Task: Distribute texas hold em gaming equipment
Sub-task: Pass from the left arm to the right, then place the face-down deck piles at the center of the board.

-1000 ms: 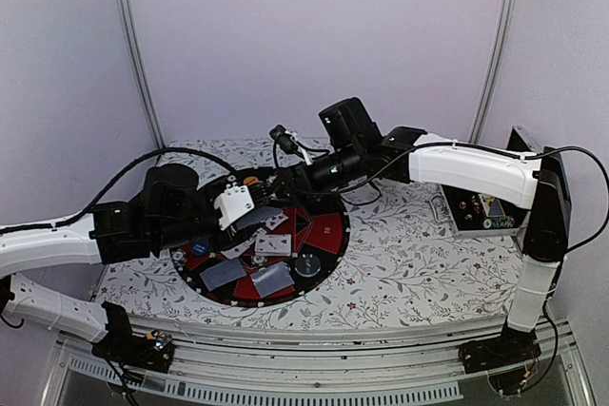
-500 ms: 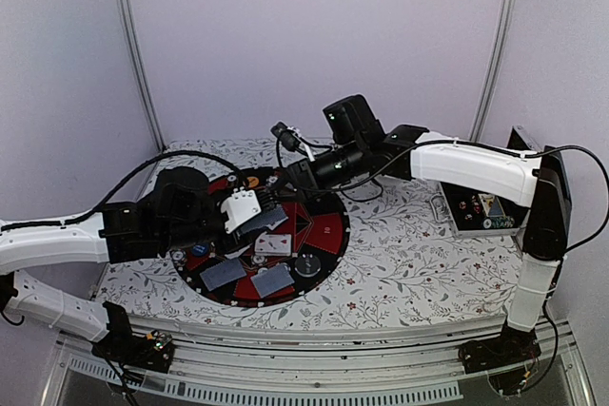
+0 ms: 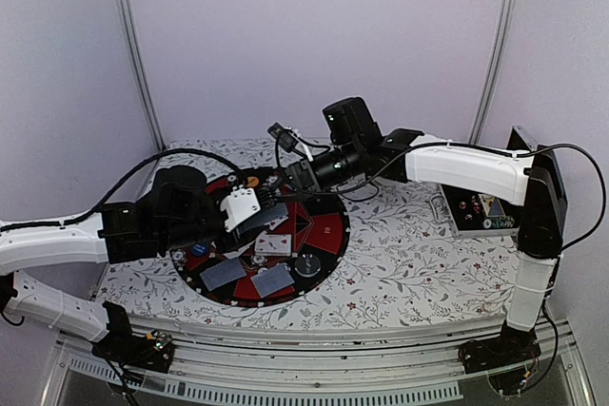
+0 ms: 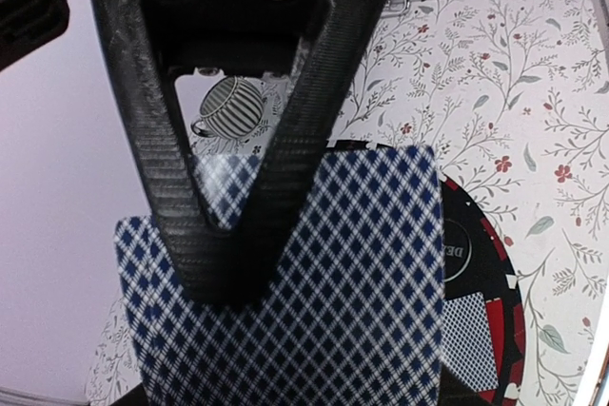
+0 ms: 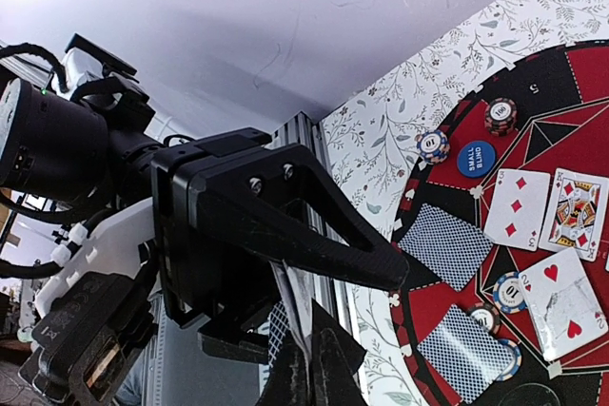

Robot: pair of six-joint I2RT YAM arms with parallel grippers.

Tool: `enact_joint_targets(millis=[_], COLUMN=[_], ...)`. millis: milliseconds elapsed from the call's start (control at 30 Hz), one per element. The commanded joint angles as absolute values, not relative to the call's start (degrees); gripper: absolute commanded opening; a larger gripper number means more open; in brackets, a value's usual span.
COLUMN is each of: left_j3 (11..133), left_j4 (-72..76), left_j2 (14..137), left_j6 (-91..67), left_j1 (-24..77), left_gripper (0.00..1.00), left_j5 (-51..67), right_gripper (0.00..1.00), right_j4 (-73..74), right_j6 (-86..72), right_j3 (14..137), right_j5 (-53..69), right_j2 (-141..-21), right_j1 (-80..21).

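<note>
Pinching card [image 4: 362,282] flat, right tool [image 4: 224,273] clamps it in air above mat [image 3: 328,230]. Left tool [image 5: 303,365] open at card; not gripping. Card likely light, thin, bendy, slick: take near edge, squeeze gently.

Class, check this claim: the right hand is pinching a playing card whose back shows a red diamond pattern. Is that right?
Not quite. The right hand does pinch a playing card, but its back shows a dark blue and white diamond pattern, not a red one. The left wrist view shows this plainly.
</note>
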State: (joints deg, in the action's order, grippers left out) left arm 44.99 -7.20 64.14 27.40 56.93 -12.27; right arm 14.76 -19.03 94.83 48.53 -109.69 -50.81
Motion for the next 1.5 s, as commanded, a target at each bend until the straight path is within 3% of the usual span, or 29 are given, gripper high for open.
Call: enact_joint_targets(millis=[0,300,533,767,967,1133,1233,1400,1467], left_j3=[44.26,44.22,43.68,44.67,44.18,43.69,43.77,44.66,46.15], left_j4=[-5.22,-7.81,-10.26,-14.12,-12.99,-15.55,-18.24,-21.02,-22.41], left_j2=[63.04,62.06,61.02,61.25,63.10,66.97,69.52,74.07,75.58], left_j6=[27.40,24.43,21.80,15.10,5.05,-1.82,-3.84,-5.48,-7.16], left_j1=[56.08,56.15,56.14,56.15,56.19,56.31,56.39,56.42,55.87], left_gripper=[0.60,0.97,0.98,0.98,0.91,0.85,0.84,0.86,0.86], left_j5=[-12.13,-9.15,-8.37,-5.05,-1.30,-0.77,0.02,0.01,-2.33], right_gripper=[0.02,0.01,0.01,0.01,0.02,0.02,0.11,0.52,0.56], right_j4=[13.36,13.01,12.93,12.72,10.35,9.42,11.23,15.97,17.73], right_j6=[-18.84,-18.81,-19.05,-20.57,-21.86,-21.74,-21.25,-19.95,-19.37], right_j3=[93.11,88.87,82.17,62.96,50.12,46.91,46.82,48.07,48.99], right_j5=[50.21,47.61,44.64,38.28,37.61,37.44,34.58,26.15,24.03], right_j2=[-109.21,-106.11,-102.08,-95.35,-93.69,-96.32,-96.92,-95.23,-94.30], right_j1=[-50.62,-47.86,-42.98,-31.73,-25.60,-23.72,-22.22,-21.82,-21.80])
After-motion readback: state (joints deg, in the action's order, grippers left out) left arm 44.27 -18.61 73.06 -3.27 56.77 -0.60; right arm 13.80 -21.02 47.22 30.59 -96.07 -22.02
